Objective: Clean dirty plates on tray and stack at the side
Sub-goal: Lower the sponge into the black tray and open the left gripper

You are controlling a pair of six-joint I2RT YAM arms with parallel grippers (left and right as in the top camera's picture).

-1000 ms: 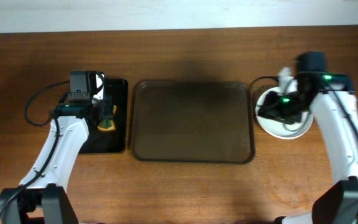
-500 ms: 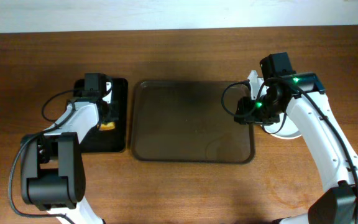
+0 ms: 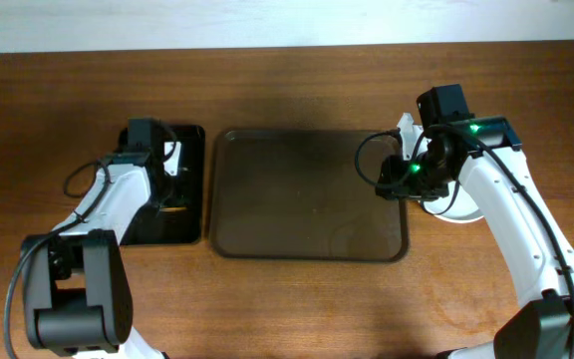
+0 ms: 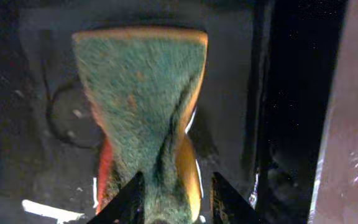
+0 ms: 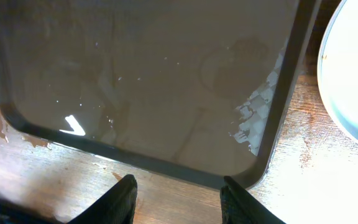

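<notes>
The brown tray (image 3: 307,194) lies at the table's middle with nothing on it; it also fills the right wrist view (image 5: 166,74). The white plates (image 3: 463,209) sit just right of the tray, partly hidden under my right arm, and one plate rim (image 5: 353,74) shows in the right wrist view. My right gripper (image 5: 179,199) is open and empty, and it hangs over the tray's right edge (image 3: 395,182). My left gripper (image 4: 173,199) is closing on a green and yellow sponge (image 4: 142,106) over the black tray (image 3: 182,224).
The narrow black tray lies left of the brown tray, with wet specks on its surface (image 4: 48,124). The wood beside the brown tray's corner (image 5: 303,155) looks damp. Cables trail from both arms.
My right arm has moved left from over the plates to the brown tray's right edge, then stopped. My left arm has shifted slightly over the black tray to the sponge.
</notes>
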